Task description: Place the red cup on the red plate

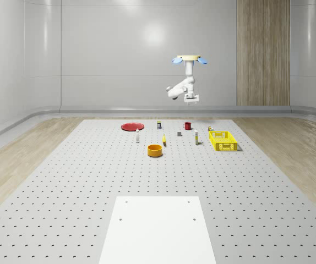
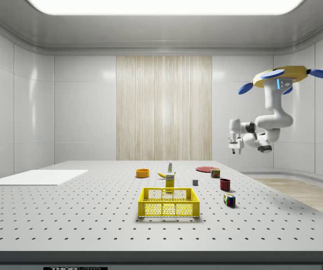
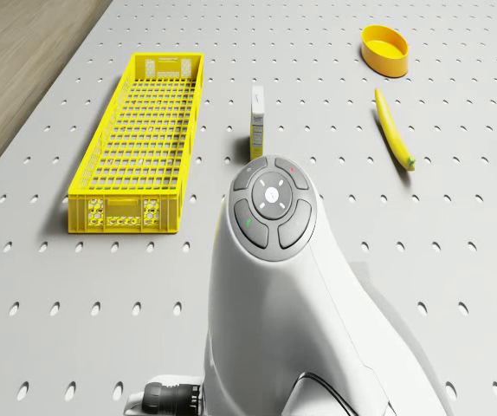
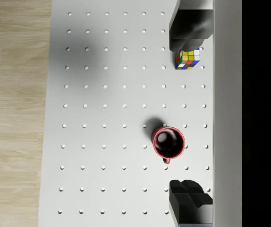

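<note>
Nearest you in the whole-scene view, a smooth white rectangular panel (image 1: 159, 228) is lying flat on the grey perforated table (image 1: 64, 187).

Further in, a shallow round orange bowl (image 1: 155, 150) is sitting upright, with a curved yellow banana (image 1: 164, 141) just beyond it. Toward that view's right, a long yellow lattice-walled crate (image 1: 223, 140) is resting on the table; a slim upright carton (image 3: 257, 123) is standing beside it in the drone view.

Beyond those, the red cup (image 4: 168, 142) is standing upright on the table, a glossy round mug with a dark interior and its small handle showing at the rim. A multicoloured puzzle cube (image 4: 188, 59) is lying near it but apart. The red plate (image 1: 131, 126), a flat round disc, is lying well apart from the cup, toward the whole-scene view's left.

Farthest up, the drone (image 1: 190, 59) is hovering high over the far part of the table, roughly above the cup. You are seeing its white jointed arm bending down; the gripper (image 4: 188, 118) is hanging well above the cup, its two dark blocky fingers (image 4: 187, 201) spread wide, grasping nothing.
</note>
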{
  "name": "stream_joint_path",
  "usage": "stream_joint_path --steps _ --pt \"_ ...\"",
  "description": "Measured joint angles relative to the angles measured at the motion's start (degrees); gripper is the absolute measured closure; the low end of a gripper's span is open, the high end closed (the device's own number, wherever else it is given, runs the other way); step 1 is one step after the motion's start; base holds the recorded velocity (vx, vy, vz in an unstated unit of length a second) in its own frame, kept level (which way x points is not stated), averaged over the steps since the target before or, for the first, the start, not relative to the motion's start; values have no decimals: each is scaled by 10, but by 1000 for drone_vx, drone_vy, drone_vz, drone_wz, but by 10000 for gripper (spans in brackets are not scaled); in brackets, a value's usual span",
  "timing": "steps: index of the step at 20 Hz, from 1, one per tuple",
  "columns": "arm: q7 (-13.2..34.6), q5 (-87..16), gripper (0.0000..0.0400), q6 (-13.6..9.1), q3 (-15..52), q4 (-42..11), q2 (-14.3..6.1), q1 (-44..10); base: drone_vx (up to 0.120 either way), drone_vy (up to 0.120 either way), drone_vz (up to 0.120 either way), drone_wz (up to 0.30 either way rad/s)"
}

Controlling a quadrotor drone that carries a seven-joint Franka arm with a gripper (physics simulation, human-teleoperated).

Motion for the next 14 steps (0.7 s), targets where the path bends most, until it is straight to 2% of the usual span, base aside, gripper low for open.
stream_joint_path --steps 3,8,11,14 --pt "10 -1 0 1 8 -1 -11 -15 120 0 -120 0" --pt "22 3 0 9 17 0 -29 -30 8 0 -120 0" --pt "27 7 0 15 22 0 -38 -36 67 0 -120 0" --pt "31 12 0 22 25 1 -48 -40 0 0 -120 0"
